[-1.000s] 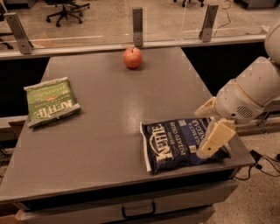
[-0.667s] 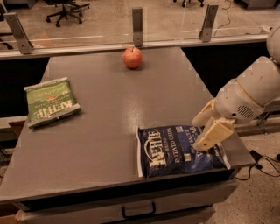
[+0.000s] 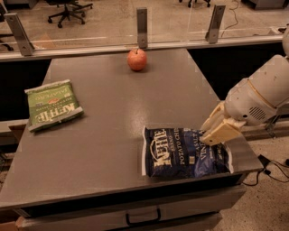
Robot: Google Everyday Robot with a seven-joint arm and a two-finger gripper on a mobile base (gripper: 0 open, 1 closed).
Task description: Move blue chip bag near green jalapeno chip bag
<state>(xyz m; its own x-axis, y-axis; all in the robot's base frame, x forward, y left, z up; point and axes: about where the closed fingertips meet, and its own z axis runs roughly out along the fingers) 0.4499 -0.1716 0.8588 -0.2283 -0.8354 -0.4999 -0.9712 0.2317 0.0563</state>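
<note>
1. Grey metal came first: a drawer front (image 3: pixel 90 219) ran under the near edge of the table (image 3: pixel 104 149), with a dark handle (image 3: pixel 142 219) at its middle.
2. Just above that, the blue chip bag (image 3: pixel 180 153) lay flat at the near right corner of the table, white lettering up, its right end close to the table's right edge.
3. Over the bag's far right corner sat the gripper (image 3: pixel 218 127), at the end of a white arm (image 3: pixel 259 94) that reached in from the right. It looked to be touching the bag, and it was clamped on the bag.
4. Further back and across, the green jalapeno chip bag (image 3: pixel 53 104) lay flat by the left edge, well apart from the blue one, with bare tabletop between them.
5. An apple (image 3: pixel 137 59) stood near the far edge, about mid-table.
6. Behind it a metal post (image 3: pixel 142 27) rose from the rail, and an office chair (image 3: pixel 67 9) stood on the floor beyond.
</note>
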